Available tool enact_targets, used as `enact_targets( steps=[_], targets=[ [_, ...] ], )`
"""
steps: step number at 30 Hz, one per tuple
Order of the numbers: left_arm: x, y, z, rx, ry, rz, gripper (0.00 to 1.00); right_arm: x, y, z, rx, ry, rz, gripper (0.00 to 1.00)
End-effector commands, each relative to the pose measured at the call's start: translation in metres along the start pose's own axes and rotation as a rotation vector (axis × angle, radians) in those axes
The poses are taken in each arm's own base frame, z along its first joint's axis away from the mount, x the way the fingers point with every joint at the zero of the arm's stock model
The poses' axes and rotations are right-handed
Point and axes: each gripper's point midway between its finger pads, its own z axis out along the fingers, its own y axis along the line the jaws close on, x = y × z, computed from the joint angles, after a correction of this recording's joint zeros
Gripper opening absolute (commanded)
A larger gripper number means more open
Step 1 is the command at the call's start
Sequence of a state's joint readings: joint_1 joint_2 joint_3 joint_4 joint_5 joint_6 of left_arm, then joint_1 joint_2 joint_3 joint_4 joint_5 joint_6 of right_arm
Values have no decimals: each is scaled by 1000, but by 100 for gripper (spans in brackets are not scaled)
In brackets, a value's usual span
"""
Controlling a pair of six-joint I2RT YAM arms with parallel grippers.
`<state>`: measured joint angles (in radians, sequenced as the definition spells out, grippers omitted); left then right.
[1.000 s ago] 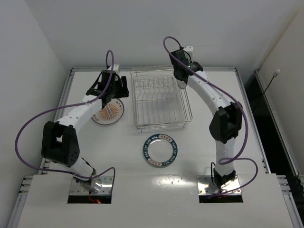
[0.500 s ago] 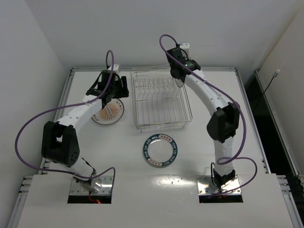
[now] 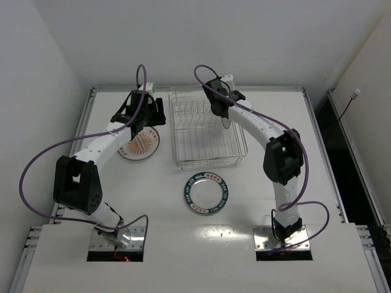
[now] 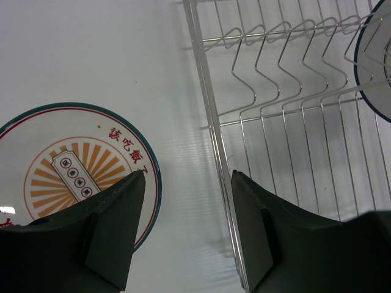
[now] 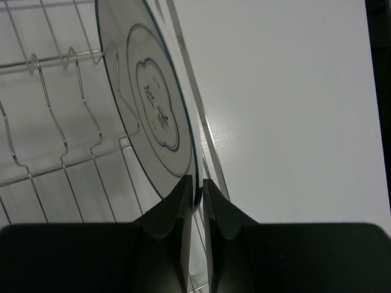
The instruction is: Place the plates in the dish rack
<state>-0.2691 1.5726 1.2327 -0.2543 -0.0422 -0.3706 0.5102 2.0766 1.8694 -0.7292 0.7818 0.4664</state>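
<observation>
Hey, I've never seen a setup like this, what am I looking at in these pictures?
Two robot arms are bolted to a white table. One picture looks down from above; the other two come from wrist cameras, so the dark shapes at the bottom are fingers. The right gripper pinches the rim of a white plate with a grey centre mark, on edge over the wire dish rack. The left gripper hangs open above the sunburst plate. A teal-rimmed plate lies flat nearer the bases.

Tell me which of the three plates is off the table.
The white plate with the grey centre mark: the right gripper pinches it on edge over the dish rack. The sunburst plate and the teal-rimmed plate lie flat.
</observation>
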Motion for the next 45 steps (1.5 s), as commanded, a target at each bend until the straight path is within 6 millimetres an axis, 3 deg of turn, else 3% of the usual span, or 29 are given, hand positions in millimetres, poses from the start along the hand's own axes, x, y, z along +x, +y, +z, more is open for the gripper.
enact_targets(
  steps=[1, 6, 8, 9, 11, 13, 14, 15, 16, 17, 18, 19, 21, 22, 24, 25, 27, 30, 35, 36, 37, 38, 40, 41, 45],
  targets=[
    [-19, -5, -11, 15, -60, 10, 56, 4, 4, -7, -14, 4, 67, 10],
    [-19, -5, -11, 15, -60, 10, 56, -4, -1, -21, -50, 0, 93, 46],
    [-19, -5, -11, 15, -60, 10, 56, -14, -18, -37, -31, -17, 102, 54],
    [-19, -5, -11, 15, -60, 10, 56, -15, -26, -43, -20, -28, 108, 64],
    [-19, -5, -11, 15, -60, 10, 56, -19, -49, -71, -57, -56, 134, 71],
    [-22, -6, -14, 18, -69, 10, 56, -12, -49, -95, -186, -45, 146, 77],
    [-22, -6, -14, 18, -69, 10, 56, -1, -59, -117, -264, -50, 164, 77],
    [-22, -6, -14, 18, -69, 10, 56, 14, -41, -137, -439, -8, 159, 78],
    [-22, -6, -14, 18, -69, 10, 56, 28, -40, -149, -521, 12, 163, 78],
    [-22, -6, -14, 18, -69, 10, 56, 71, -36, -150, -569, 98, 158, 80],
    [-22, -6, -14, 18, -69, 10, 56, 88, -30, -166, -666, 138, 176, 80],
    [-22, -6, -14, 18, -69, 10, 56, 122, -37, -179, -710, 181, 229, 81],
    [-22, -6, -14, 18, -69, 10, 56, 152, -26, -204, -863, 254, 312, 83],
    [-22, -6, -14, 18, -69, 10, 56, 196, -22, -201, -886, 355, 337, 85],
    [-22, -6, -14, 18, -69, 10, 56, 199, -12, -231, -1048, 389, 524, 85],
    [-23, -6, -12, 18, -69, 10, 56, 232, -7, -225, -1050, 468, 573, 85],
    [-23, -6, -12, 18, -69, 10, 56, 235, -4, -238, -1105, 514, 710, 85],
    [-23, -6, -12, 18, -69, 19, 56, 256, -5, -225, -1020, 584, 781, 85],
    [-24, -4, -12, 9, -71, 19, 56, 264, 2, -198, -892, 639, 757, 85],
    [-27, -5, -15, 11, -80, 18, 56, 258, 6, -195, -904, 616, 711, 85],
    [-27, -5, -15, 11, -80, 18, 56, 269, 12, -184, -863, 676, 671, 85],
    [-27, -5, -15, 11, -80, 18, 56, 259, 18, -183, -878, 677, 643, 85],
    [-27, -5, -15, 11, -80, 18, 56, 263, 21, -176, -855, 712, 558, 83],
    [-29, -6, -18, 14, -89, 18, 56, 252, 24, -173, -852, 698, 545, 82],
    [-33, -5, -21, 8, -100, 17, 56, 262, 31, -157, -784, 726, 523, 82]
  ],
)
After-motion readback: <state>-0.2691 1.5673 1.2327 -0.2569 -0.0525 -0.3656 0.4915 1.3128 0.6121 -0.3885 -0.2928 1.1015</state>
